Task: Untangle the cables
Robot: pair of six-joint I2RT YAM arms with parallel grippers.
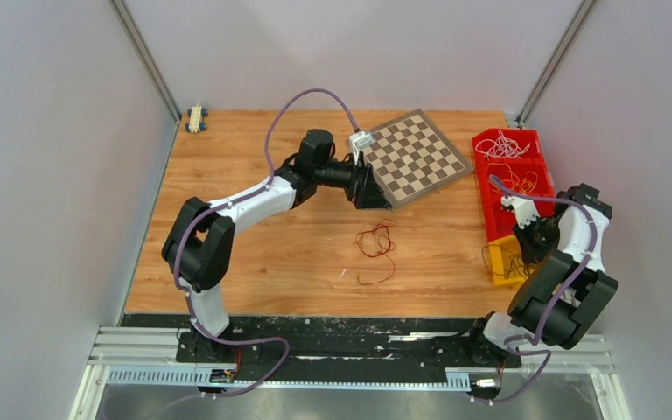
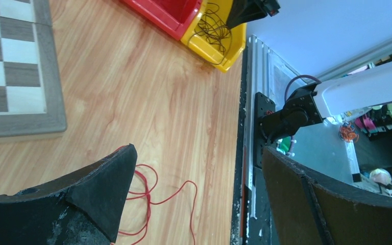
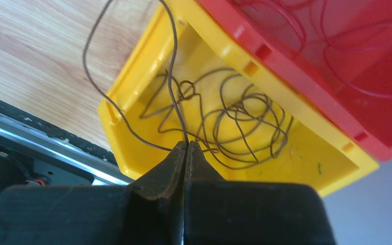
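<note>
1. In the yellow bin (image 3: pixel 132 66): dark brown cable (image 3: pixel 235 122), loosely coiled, one strand pinched in the closed right gripper (image 3: pixel 186 145).
2. On the table (image 1: pixel 254 254): red cable (image 1: pixel 376 245) in loose loops, near the wide-open, empty left gripper (image 2: pixel 198 153).
3. In the red bins (image 1: pixel 534 136): white cables (image 1: pixel 500 144) and yellow-orange cables (image 1: pixel 516 182), separated.
4. Seemingly close to done; red cable not yet binned.

Wooden table (image 1: pixel 271 262). Chessboard (image 1: pixel 416 157) lies turned at an angle near the far edge, right of centre. Small toy block car (image 1: pixel 196 118) sits at the far left corner. Red bins (image 1: pixel 525 133) stand along the right edge, with a yellow bin (image 1: pixel 497 267) touching their near end.
</note>
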